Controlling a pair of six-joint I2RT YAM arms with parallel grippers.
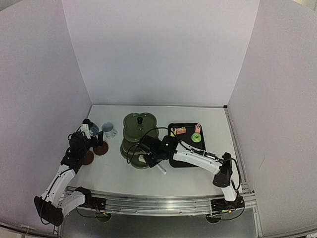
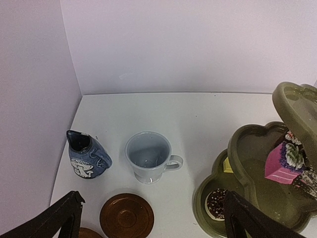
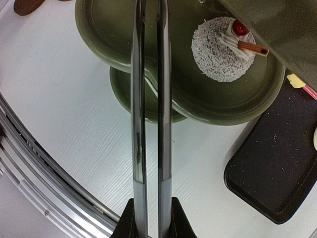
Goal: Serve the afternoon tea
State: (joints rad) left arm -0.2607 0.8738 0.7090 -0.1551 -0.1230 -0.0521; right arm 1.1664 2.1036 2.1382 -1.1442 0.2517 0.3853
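The olive-green stand (image 1: 138, 139) stands mid-table. My right gripper (image 1: 151, 151) is shut on the metal tongs (image 3: 151, 99), whose two arms lie close together over the stand's lower tiers (image 3: 124, 39); their tips run out of the frame. A white coconut cake with a cherry (image 3: 220, 49) sits on a tier. My left gripper (image 2: 153, 225) is open and empty above a brown coaster (image 2: 126, 215), just short of the pale blue cup (image 2: 148, 156) and the dark blue jug. A second coaster (image 2: 89, 233) peeks in at the bottom edge. A pink cake (image 2: 285, 163) and a chocolate doughnut (image 2: 216, 203) sit on the stand.
The black tray (image 1: 187, 157) lies right of the stand with a green doughnut (image 1: 196, 137) and two pink cakes (image 1: 198, 128). White walls close in the table on three sides. A metal rail (image 3: 29, 148) runs along the near edge.
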